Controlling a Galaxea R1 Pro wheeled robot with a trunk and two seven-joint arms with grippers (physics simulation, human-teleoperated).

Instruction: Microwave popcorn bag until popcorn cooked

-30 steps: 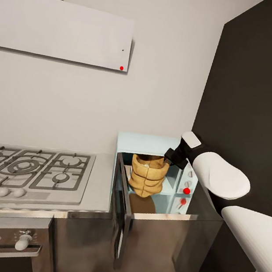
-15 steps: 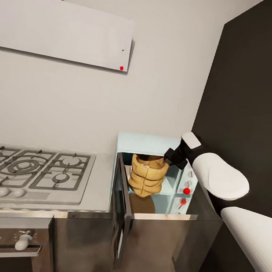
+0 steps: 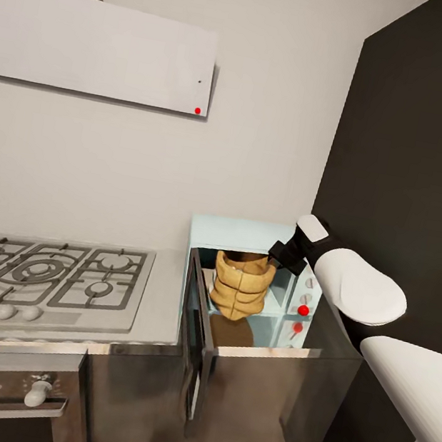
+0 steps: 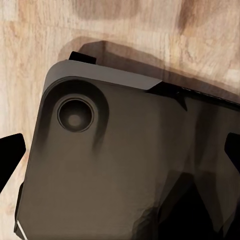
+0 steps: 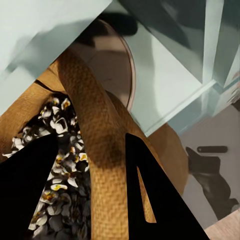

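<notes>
Seen from the head camera: small tan-brown wrinkled burlap popcorn bag (image 3: 239, 287) hanging in the mouth of the small pale blue boxy microwave (image 3: 256, 271), at the far right end of the glossy grey steel worktop (image 3: 161, 312), just above the oven's floor rather than settled on it, as far as could be judged. Black-framed glass door (image 3: 196, 340) swung wide toward the near side. Steel gas hob (image 3: 44, 277) to the left, flat white hood (image 3: 103, 48) above it.

Right pincer (image 3: 282, 253) pinching the bag's rolled rim at its right side; in the right wrist view, dark fingers (image 5: 150, 200) set either side of the woven rim (image 5: 97, 150), with a heap of small whitish-beige popcorn pieces (image 5: 60, 165) inside the sack and the round turntable plate (image 5: 115, 65) behind it.

Left pincer (image 4: 120, 150) pointed down over a dark rounded part of the robot's base (image 4: 110, 160) and pale wooden floor (image 4: 30, 50); fingertips far apart at the edges of the view, so spread and holding nothing.

Step in hand, judged: placing the bag inside the cavity. Next move called for: pushing deeper and lower onto the turntable, releasing the rim without tipping the sack, drawing the arm back clear of the door, then shutting the door.
</notes>
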